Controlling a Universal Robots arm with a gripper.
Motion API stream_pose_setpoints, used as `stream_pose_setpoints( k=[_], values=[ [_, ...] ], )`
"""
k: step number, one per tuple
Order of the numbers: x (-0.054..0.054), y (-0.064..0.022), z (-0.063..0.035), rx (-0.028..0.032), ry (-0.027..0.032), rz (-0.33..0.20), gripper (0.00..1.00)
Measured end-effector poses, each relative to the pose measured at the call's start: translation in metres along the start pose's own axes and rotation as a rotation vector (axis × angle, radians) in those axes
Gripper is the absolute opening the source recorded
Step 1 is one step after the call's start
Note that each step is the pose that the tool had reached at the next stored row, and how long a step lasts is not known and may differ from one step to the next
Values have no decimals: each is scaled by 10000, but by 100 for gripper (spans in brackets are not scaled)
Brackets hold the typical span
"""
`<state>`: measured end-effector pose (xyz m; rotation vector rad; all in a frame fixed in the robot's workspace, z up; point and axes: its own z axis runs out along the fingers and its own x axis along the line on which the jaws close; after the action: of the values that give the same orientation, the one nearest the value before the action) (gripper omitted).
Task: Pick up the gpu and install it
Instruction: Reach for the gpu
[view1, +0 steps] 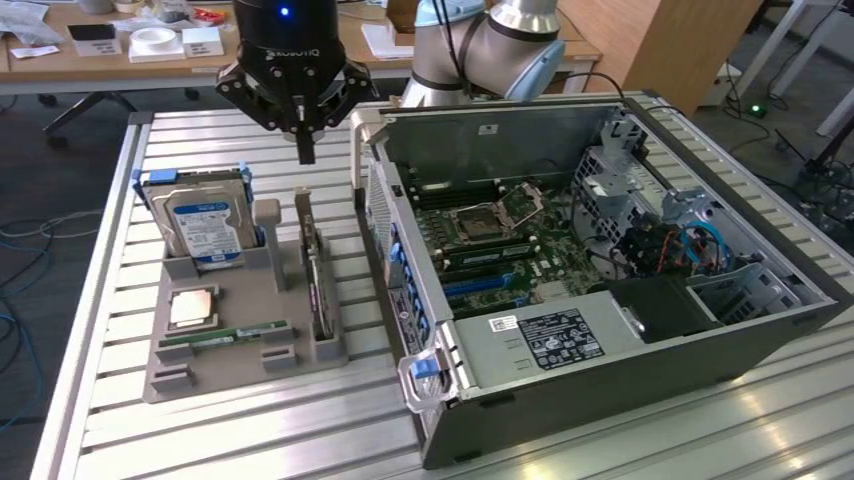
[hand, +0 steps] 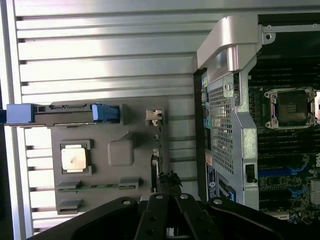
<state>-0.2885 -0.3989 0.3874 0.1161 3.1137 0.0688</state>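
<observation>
My hand (view1: 306, 150) hangs closed above the gpu (view1: 315, 280); lowered like this, I judge it would strike the card's edge.

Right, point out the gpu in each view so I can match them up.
Exterior view: the gpu stands on edge in the grey holder, on its side nearest the case.
Wrist view: the gpu, edge-on, along the holder's side nearest the case.
Shared landmark: the CPU chip in the holder.

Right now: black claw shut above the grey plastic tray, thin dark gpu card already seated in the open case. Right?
No: the thin dark gpu card stands on edge in the grey plastic tray, not the case. The exterior view shows it.
</observation>
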Motion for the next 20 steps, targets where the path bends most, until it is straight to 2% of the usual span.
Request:
stream_pose_setpoints(
  k=[20],
  values=[
    [42,-3,1,0,0,5,11]
  ],
)
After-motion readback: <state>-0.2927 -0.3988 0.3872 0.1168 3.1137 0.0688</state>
